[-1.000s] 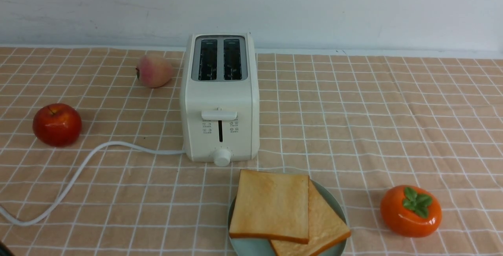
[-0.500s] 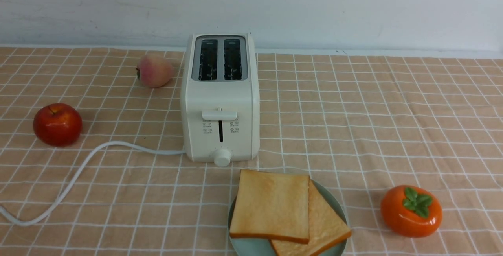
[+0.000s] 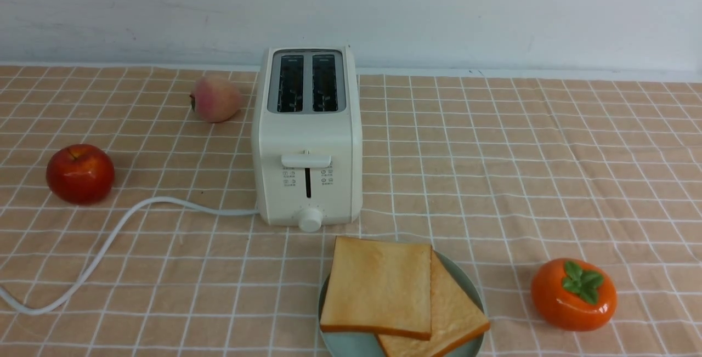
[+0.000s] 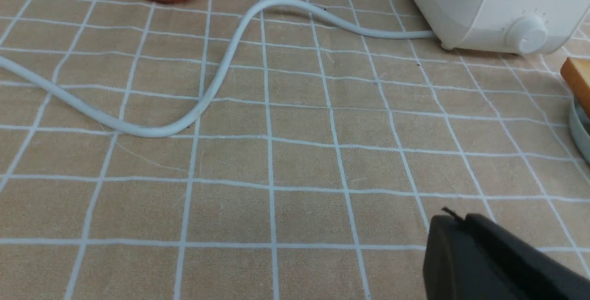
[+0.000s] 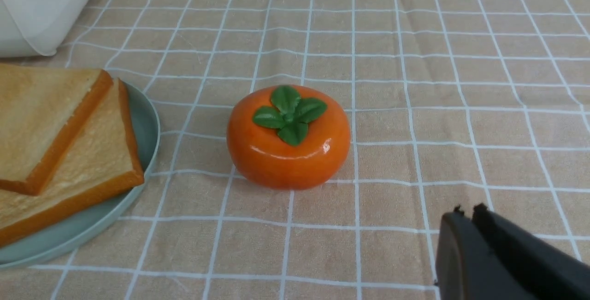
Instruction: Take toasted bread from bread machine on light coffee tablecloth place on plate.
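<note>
The cream-white bread machine (image 3: pixel 307 137) stands on the light coffee tablecloth (image 3: pixel 493 170) with both slots dark and empty. Two slices of toasted bread (image 3: pixel 378 285) lie overlapped on the mint-green plate (image 3: pixel 471 283) just in front of it; they also show in the right wrist view (image 5: pixel 55 134). Neither gripper shows in the front view. My left gripper (image 4: pixel 454 219) is shut and empty, low over bare cloth near the cord. My right gripper (image 5: pixel 465 212) is shut and empty, near the persimmon.
A red apple (image 3: pixel 80 173) and a peach (image 3: pixel 215 98) lie left of the toaster. An orange persimmon (image 3: pixel 573 294) sits right of the plate, also in the right wrist view (image 5: pixel 288 136). The white cord (image 3: pixel 109 236) snakes across the left front.
A dark arm tip at the bottom left corner of the front view one second ago has left the frame. Nothing else has moved.
</note>
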